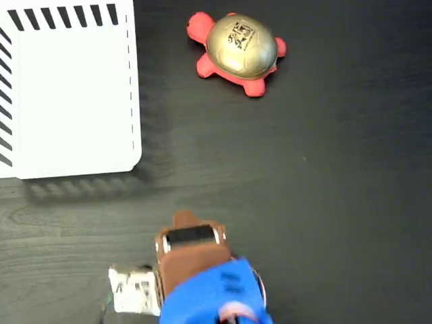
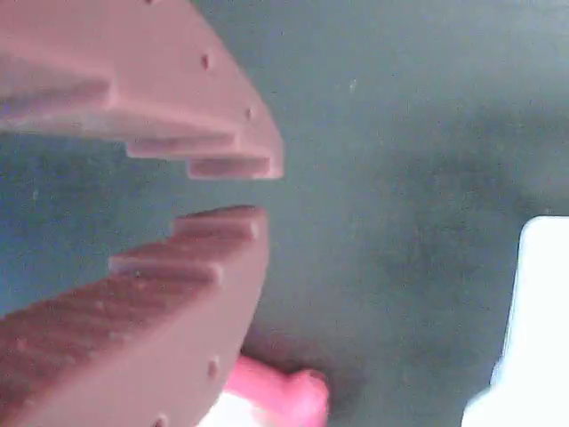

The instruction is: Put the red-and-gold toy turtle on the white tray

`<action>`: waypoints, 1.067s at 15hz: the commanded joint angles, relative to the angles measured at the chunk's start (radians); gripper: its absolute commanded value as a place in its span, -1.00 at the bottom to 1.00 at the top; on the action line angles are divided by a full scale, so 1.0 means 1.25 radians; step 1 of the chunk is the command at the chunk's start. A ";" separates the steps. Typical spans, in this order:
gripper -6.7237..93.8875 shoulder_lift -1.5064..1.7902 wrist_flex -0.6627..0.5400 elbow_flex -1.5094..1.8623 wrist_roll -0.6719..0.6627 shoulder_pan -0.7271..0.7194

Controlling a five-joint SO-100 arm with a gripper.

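Squishy red toy turtle with gold domed shell (image 1: 239, 52) on dark wood-grain table (image 1: 324, 202), well apart from flat white rectangular tray with black stripes (image 1: 67, 94), brown two-finger gripper (image 2: 258, 191) slightly spread, empty

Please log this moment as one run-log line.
gripper: slightly open, empty | turtle: on table, untouched | tray: empty | phase: pre-approach

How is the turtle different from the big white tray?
The red-and-gold toy turtle is small and rounded, with a domed shiny shell; the white tray is much bigger, flat and rectangular. The turtle is red and gold with black print on top; the tray is white with black stripes along its edges. The turtle shows whole in the fixed view; the tray runs off the left edge. Both rest on the dark table, apart from each other.
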 commanded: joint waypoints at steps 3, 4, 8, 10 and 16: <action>-0.86 -0.439 -0.101 -0.299 0.049 0.034; -0.86 -0.523 -0.097 -0.357 0.063 0.048; -0.86 -0.837 -0.067 -0.642 0.121 0.144; -0.86 -0.957 -0.039 -0.766 0.158 0.164; -0.86 -1.217 0.086 -1.143 0.223 0.190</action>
